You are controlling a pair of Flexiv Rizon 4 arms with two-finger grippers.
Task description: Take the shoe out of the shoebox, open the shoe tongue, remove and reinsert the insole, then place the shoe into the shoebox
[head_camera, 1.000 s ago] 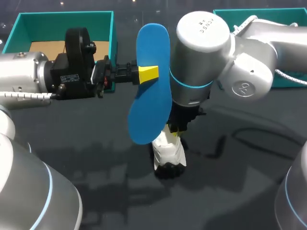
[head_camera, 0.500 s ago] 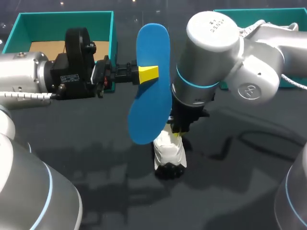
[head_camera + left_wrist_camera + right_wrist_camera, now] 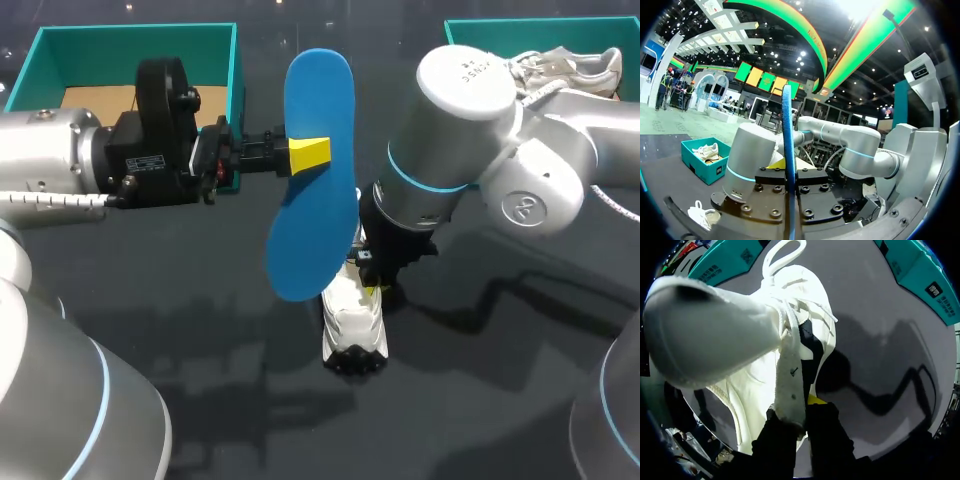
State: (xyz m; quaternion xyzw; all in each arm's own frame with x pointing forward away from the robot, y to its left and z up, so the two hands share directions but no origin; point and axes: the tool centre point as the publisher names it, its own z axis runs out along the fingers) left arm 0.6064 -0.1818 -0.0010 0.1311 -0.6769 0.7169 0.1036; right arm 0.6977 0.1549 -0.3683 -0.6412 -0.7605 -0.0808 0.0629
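The left tool (image 3: 305, 153) clamps the blue insole (image 3: 312, 215) upright above the shoe (image 3: 352, 318). The right tool (image 3: 799, 412) pinches what seems its tongue (image 3: 789, 375) open, likely for reinsertion.

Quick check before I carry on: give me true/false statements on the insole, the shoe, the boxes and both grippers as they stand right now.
1. The left gripper holds the blue insole on edge above the table. True.
2. The white shoe sits inside the left shoebox. False: it stands on the table, in no box.
3. The right gripper is shut on the tongue of the white shoe. True.
4. Nothing lies in the shoebox on the right. False: the right shoebox holds a second shoe.
5. The blue insole is inside the white shoe. False: it is out of the shoe, in the left gripper.
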